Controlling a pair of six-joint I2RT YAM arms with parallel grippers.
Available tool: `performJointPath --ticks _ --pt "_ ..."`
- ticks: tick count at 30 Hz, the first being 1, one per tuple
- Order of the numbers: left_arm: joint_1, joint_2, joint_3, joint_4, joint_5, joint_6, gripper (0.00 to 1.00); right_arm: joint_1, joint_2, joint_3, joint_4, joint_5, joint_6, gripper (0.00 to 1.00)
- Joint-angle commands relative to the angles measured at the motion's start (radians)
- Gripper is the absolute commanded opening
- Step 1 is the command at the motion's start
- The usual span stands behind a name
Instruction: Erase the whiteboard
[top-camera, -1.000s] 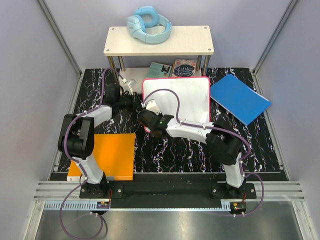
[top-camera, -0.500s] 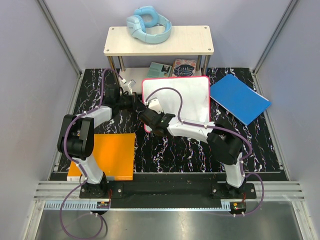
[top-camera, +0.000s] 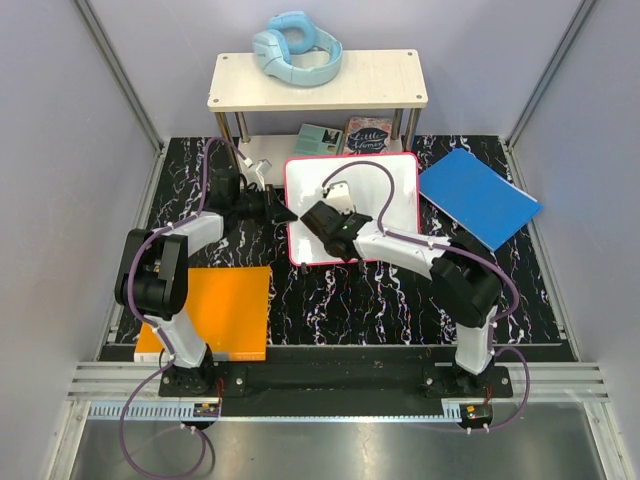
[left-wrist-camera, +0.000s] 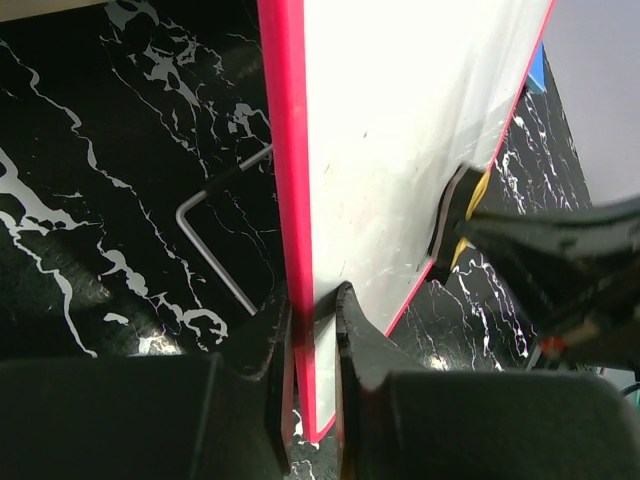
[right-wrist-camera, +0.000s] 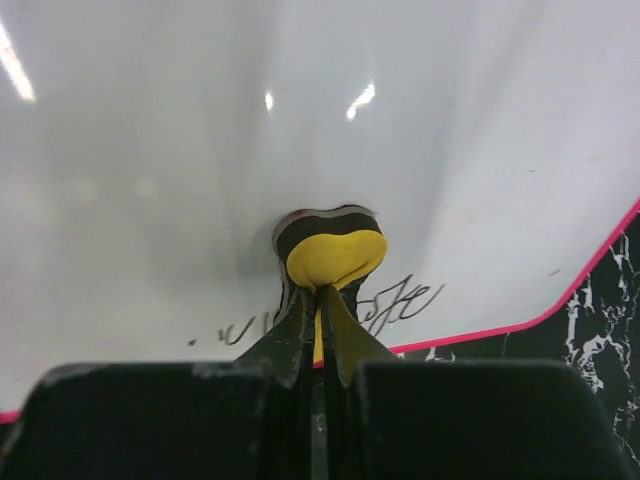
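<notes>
Fingers of the right gripper (right-wrist-camera: 320, 310) are pinched shut on a yellow-and-black eraser (right-wrist-camera: 335, 255), its pad pressed to the whiteboard (right-wrist-camera: 180, 140) just above a line of dark handwriting (right-wrist-camera: 398, 298) near the board's edge; the left gripper (left-wrist-camera: 312, 305) is clamped on the thin red rim (left-wrist-camera: 285, 150) at the board's left side, bracing it. Board sits on the black marbled table (top-camera: 330, 300) in front of a small pale shelf (top-camera: 318, 82); it looks light, stiff and glossy, likely to skid under a wipe, so the rim seems the sensible hold.
</notes>
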Motion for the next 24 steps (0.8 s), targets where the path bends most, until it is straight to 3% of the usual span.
performJointPath --ticks 1,18,24 --pt "0.045 -0.046 -0.016 -0.019 -0.146 0.065 0.0 -0.13 0.026 -0.054 -0.035 0.16 0.036 0.0" --pt "0.048 -0.04 -0.016 -0.016 -0.136 0.062 0.0 -0.145 -0.069 -0.139 -0.082 0.126 0.125 0.0" --pt "0.048 -0.037 -0.013 -0.016 -0.131 0.065 0.0 -0.089 -0.1 -0.185 0.003 0.105 0.083 0.0"
